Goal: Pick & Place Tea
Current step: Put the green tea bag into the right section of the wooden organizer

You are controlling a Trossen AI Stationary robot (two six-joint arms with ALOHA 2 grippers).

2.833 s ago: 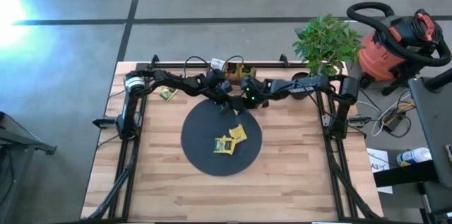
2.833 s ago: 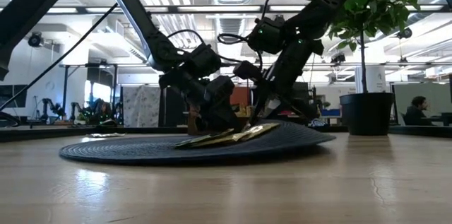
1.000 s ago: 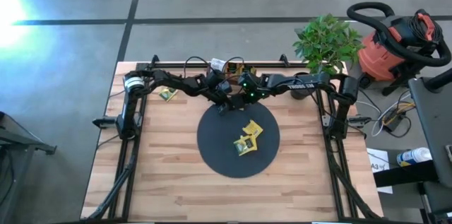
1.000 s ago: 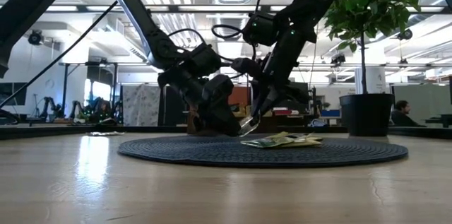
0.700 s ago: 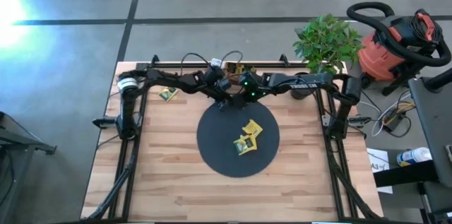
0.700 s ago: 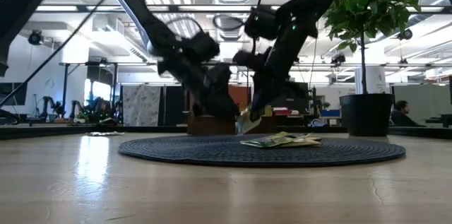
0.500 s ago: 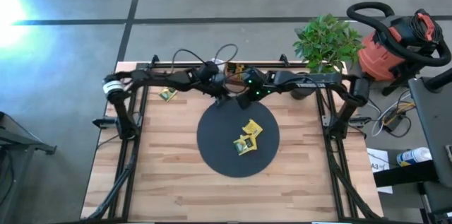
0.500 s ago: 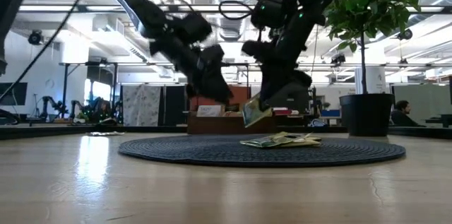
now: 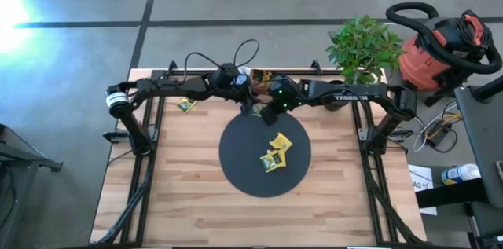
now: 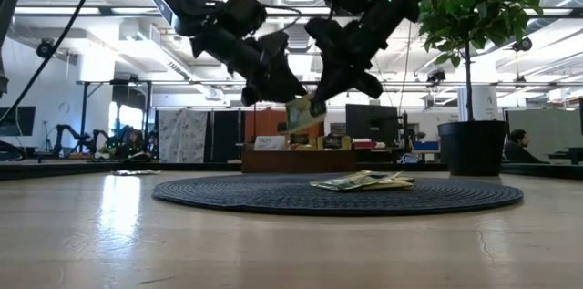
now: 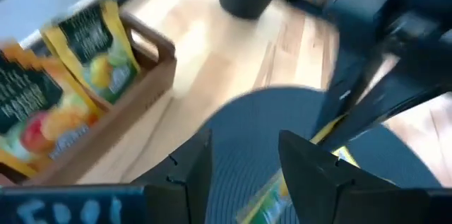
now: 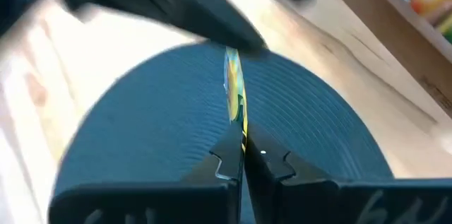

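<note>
A black disc (image 9: 236, 166) lies mid-table with a few yellow-green tea packets (image 9: 275, 151) on it. Above the disc's far edge, my right gripper (image 9: 266, 113) is shut on one more tea packet (image 10: 303, 114), which shows edge-on in the right wrist view (image 12: 233, 90). My left gripper (image 11: 247, 171) hovers open right beside it (image 10: 278, 84), with the disc showing between its fingers. The wooden tray (image 11: 134, 100) at the far edge holds upright tea packets (image 11: 95, 47). My right gripper pinches the packet's near edge (image 12: 239, 131) between its two fingers, which slant down toward the disc. The packet sticks out past the fingertips, tilted, clear above the disc. Of my left gripper, a finger (image 12: 212, 26) is close to the packet's free end; whether it touches, I cannot tell.
One loose tea packet (image 9: 186, 105) lies on the wood at the far left. A potted plant (image 9: 360, 49) stands at the far right corner, its pot (image 10: 472, 148) on the table. The near half of the table (image 9: 236, 217) is bare wood.
Both grippers have risen from the disc's far edge. My right gripper has tipped and carried one packet up with it, from the disc's surface to well clear above it. The disc and the packets on it have shifted a little to the right.
</note>
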